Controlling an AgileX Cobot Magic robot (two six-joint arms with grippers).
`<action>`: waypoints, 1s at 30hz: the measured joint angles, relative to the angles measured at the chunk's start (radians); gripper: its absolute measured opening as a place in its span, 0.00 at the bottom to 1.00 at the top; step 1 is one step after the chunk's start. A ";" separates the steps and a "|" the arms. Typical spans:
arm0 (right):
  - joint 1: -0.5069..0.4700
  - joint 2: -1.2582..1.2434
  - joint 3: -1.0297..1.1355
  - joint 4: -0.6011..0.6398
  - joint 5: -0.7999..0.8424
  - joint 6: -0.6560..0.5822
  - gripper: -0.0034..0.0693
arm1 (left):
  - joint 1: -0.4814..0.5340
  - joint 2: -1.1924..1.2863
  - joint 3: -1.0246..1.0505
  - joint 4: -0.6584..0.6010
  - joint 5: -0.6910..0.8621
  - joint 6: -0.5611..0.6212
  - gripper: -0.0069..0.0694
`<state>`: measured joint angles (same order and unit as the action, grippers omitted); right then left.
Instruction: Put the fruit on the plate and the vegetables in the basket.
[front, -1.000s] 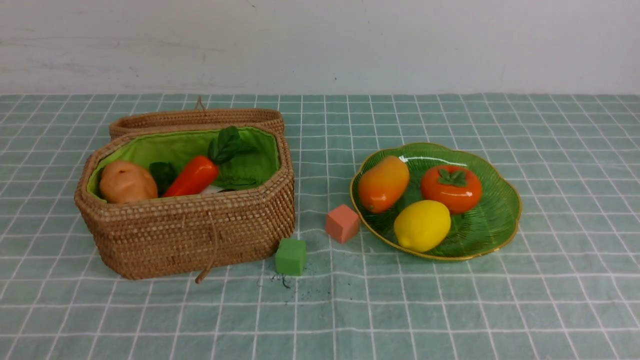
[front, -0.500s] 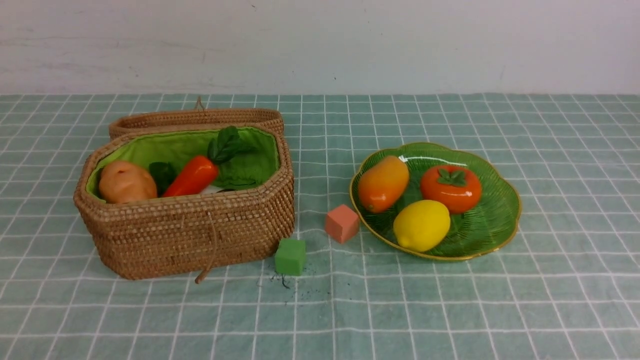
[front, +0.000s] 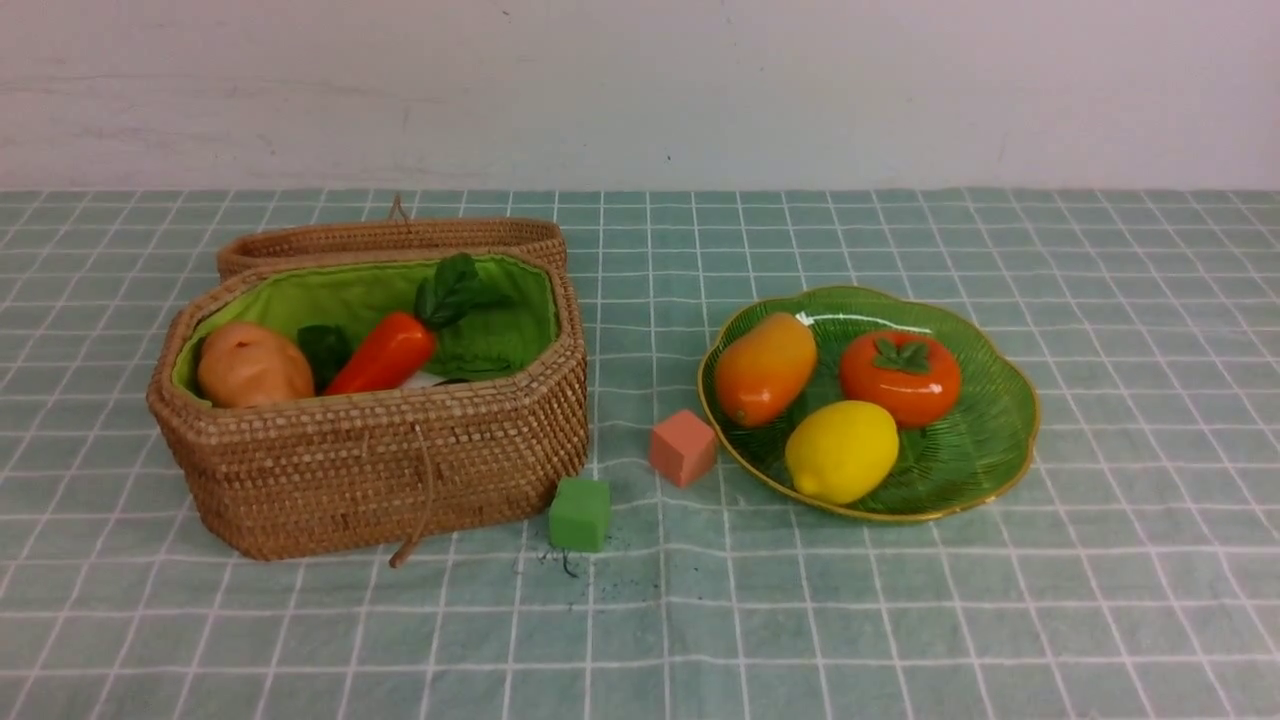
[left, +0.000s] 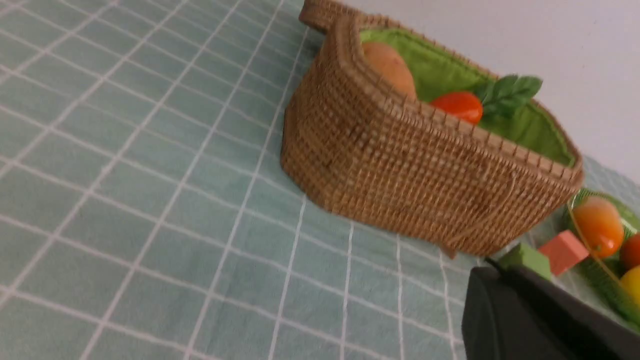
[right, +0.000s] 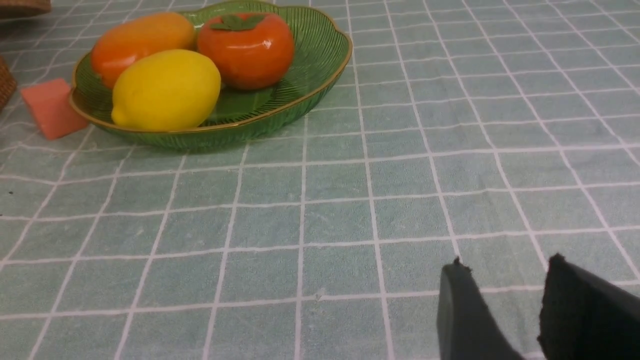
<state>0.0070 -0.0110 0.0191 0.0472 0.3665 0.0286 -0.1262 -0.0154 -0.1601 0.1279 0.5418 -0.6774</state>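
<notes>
Covering the table, a green checked cloth (front: 900, 600) meets a plain white wall (front: 800, 90).

We see a brown basket (front: 400, 470) lined bright green, a gold-rimmed green plate (front: 985, 440), a yellow lemon (front: 842, 451), and a teal white-checked cloth (front: 900, 620); the dark specks are perhaps dirt.

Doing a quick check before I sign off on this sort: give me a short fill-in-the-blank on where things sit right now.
1. The lemon, mango and persimmon all lie on the green ____.
2. The carrot and potato lie inside the wicker ____.
3. The cube nearest the plate's rim is ____ in colour.
4. The right gripper's jaws stand apart with ____ between them.

Missing words: plate; basket; pink; nothing
</notes>
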 joint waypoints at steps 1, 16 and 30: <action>0.000 0.000 0.000 0.000 0.000 0.000 0.38 | 0.000 0.000 0.032 -0.010 -0.003 0.000 0.08; 0.000 0.000 0.000 0.000 0.000 0.000 0.38 | 0.000 0.000 0.183 -0.010 -0.116 -0.007 0.09; 0.000 0.000 0.000 0.000 0.000 0.000 0.38 | 0.000 0.000 0.184 -0.006 -0.116 -0.007 0.11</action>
<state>0.0070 -0.0110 0.0191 0.0472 0.3662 0.0286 -0.1262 -0.0154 0.0238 0.1214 0.4262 -0.6841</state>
